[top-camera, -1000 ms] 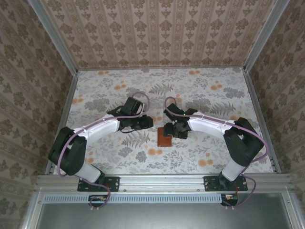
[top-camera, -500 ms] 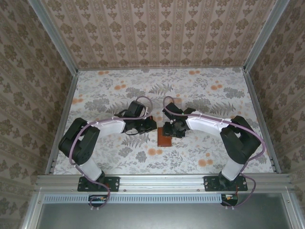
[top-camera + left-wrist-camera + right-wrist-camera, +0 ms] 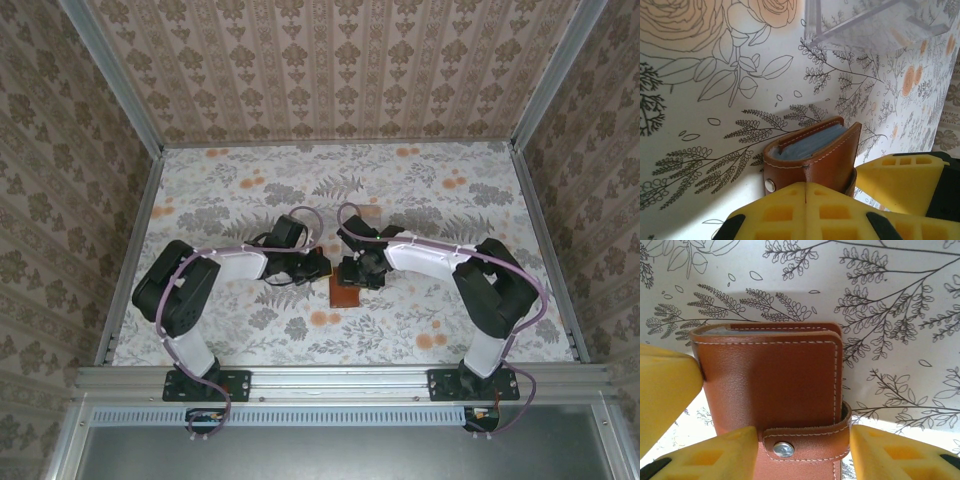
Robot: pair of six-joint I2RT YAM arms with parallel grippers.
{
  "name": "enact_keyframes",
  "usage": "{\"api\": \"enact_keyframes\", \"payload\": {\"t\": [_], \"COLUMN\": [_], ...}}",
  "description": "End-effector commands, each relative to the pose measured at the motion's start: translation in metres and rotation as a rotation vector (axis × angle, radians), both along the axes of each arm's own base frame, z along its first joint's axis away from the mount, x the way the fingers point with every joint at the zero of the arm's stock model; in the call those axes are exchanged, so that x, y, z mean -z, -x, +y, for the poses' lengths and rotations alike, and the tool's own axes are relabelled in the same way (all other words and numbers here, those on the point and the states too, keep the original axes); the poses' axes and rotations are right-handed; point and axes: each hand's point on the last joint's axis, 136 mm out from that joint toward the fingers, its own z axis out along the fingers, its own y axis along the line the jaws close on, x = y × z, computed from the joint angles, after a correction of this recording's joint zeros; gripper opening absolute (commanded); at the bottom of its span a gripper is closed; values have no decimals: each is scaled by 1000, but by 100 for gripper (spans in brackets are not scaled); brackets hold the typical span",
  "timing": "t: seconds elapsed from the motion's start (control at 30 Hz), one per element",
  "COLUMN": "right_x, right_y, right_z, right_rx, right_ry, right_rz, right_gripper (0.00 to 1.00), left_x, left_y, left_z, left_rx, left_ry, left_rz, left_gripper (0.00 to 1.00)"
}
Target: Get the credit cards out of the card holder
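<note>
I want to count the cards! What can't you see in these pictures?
- Cards: hidden inside the shut card holder; a grey-blue sliver peeks out in the wrist views.
- Left gripper: shut, but the left wrist view's bottom edge cuts it off, so any pinch is unclear.
- Right gripper: fingers cut by the right wrist view's bottom edge; grip unclear.

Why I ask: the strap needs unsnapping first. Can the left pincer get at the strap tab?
Not yet: the left pincer, shut, sits at the left edge of the card holder, a right gripper finger between it and the strap tab, and must open first.
</note>
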Motion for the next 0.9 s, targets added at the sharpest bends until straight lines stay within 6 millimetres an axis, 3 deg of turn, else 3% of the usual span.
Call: {"api": "enact_keyframes", "payload": {"t": [0.0, 0.33, 0.87], "right_x": [0, 4, -4], "right_y": [-1, 0, 0], "right_z": [3, -2, -4], "right_rx": [-22, -50, -49], "right_ry": [31, 114, 105], "right_rz": [-1, -3, -29], "right_gripper": [53, 50, 23], "left_x": [9, 18, 39], "left_y": [10, 12, 15], "left_z": [-1, 2, 20], "left_rx": [19, 27, 30], "left_ry": [1, -25, -87], "left_rz": [34, 51, 86], "left_gripper": [0, 0, 0]}}
